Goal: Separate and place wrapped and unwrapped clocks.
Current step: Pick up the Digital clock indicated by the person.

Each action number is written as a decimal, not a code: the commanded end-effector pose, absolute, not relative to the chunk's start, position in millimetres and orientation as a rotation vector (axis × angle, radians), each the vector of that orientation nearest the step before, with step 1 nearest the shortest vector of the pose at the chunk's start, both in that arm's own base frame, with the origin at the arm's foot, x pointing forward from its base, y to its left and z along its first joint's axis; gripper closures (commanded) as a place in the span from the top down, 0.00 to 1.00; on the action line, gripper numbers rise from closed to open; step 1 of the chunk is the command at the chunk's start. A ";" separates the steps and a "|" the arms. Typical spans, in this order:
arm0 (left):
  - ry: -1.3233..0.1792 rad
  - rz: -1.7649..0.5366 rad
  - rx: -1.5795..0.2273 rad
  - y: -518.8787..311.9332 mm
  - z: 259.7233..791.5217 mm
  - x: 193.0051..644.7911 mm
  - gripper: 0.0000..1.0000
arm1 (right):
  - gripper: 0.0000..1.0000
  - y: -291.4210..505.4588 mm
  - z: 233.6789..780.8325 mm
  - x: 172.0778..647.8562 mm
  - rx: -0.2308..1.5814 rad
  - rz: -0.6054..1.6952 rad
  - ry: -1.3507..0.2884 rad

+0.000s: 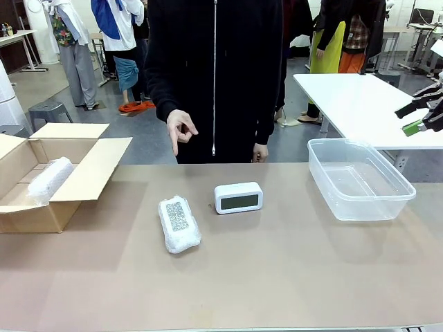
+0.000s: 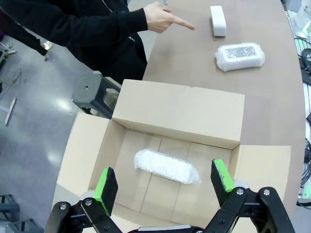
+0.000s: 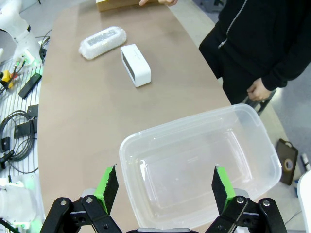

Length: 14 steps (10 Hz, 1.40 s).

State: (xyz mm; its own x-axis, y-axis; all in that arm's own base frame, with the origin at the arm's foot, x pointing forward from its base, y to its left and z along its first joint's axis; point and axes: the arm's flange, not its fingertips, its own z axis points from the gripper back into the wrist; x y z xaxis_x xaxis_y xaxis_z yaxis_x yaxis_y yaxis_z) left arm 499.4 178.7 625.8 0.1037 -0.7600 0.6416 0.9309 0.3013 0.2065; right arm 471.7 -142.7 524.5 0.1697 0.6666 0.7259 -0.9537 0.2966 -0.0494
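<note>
1. Far left: the box [image 1: 83, 176] sits open on the surface [image 1: 277, 277], with the boxed bundle [image 1: 48, 178] lying on its floor. That's one wrapped clock already sorted, by the look of it.
2. Above it hang the left fingers [image 2: 106, 191], spread wide with nothing between them. In the left wrist view the boxed bundle [image 2: 166, 166] lies right under the gap.
3. Next along is the loose bundle [image 1: 178, 223], out on the bare surface to the right of the box. From the left fingers it lies beyond the box's far wall [image 2: 180, 114]. Its long axis runs roughly near-to-far across the surface, a touch skewed. The left arm is clearly the nearer one, so I'd call this its pick.
4. Behind it, the person's hand [image 1: 181, 129] points a finger down. It aims somewhere between the loose bundle and the clock; I can't tell which.
5. Just right of the loose bundle and a little farther back is the clock [image 1: 238, 198], apart from it, screen toward the robot. Its long axis runs left-to-right, square to the bundle's.
6. Right side: the tub [image 1: 356, 183] has nothing in it. The clock lies to its left, nearer this arm than the bundle is.
7. The right fingers [image 3: 109, 183] hover over the tub, also wide and carrying nothing. They'd have to swing back left for the clock [image 3: 135, 64].
</note>
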 end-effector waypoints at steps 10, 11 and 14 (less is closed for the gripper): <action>-0.747 -1.283 -0.281 180.1 625.2 498.0 1.00 | 1.00 -141.7 524.1 472.5 0.483 1.218 -0.738; -0.747 -1.283 -0.281 180.1 625.2 498.0 1.00 | 1.00 -141.7 524.1 472.5 0.483 1.218 -0.738; -0.747 -1.283 -0.281 180.1 625.2 498.0 1.00 | 1.00 -141.7 524.1 472.5 0.483 1.218 -0.738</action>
State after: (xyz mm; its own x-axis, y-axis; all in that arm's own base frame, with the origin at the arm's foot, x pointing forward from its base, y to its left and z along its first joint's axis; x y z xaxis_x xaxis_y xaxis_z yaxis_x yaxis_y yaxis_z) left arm 499.4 178.7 625.8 0.1037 -0.7600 0.6416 0.9309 0.3013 0.2064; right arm 471.7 -142.7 524.5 0.1697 0.6666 0.7259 -0.9537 0.2966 -0.0494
